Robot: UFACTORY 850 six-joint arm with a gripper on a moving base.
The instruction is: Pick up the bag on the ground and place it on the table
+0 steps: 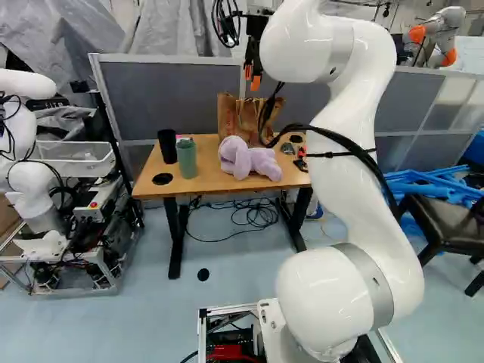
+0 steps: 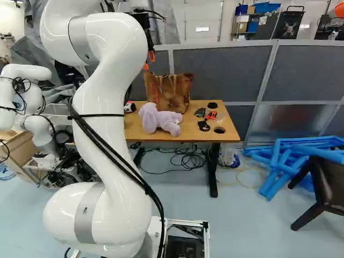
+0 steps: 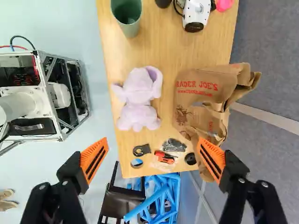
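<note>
My gripper (image 1: pixel 253 76) hangs high above the wooden table (image 1: pixel 206 180) in the left base view. In the wrist view the gripper (image 3: pixel 153 148) is open with nothing held. A brown paper bag (image 2: pixel 176 92) with handles stands at the table's rear edge. Seen from the wrist, this paper bag (image 3: pixel 198 86) lies ahead of the fingers, its lower part passing behind one orange pad. On the floor by a table leg, in the right base view, is a small whitish bag-like thing (image 2: pixel 230 159), partly hidden; I cannot tell exactly what it is.
A lilac plush toy (image 1: pixel 246 160), a green cup (image 1: pixel 187 159), a black cup (image 1: pixel 167 145) and small tools (image 2: pixel 206 118) are on the table. Grey partitions (image 2: pixel 223 72) stand behind. Another robot (image 1: pixel 30 166) is at the left; blue frames (image 2: pixel 279 161) and a dark chair (image 2: pixel 325 183) are at the right.
</note>
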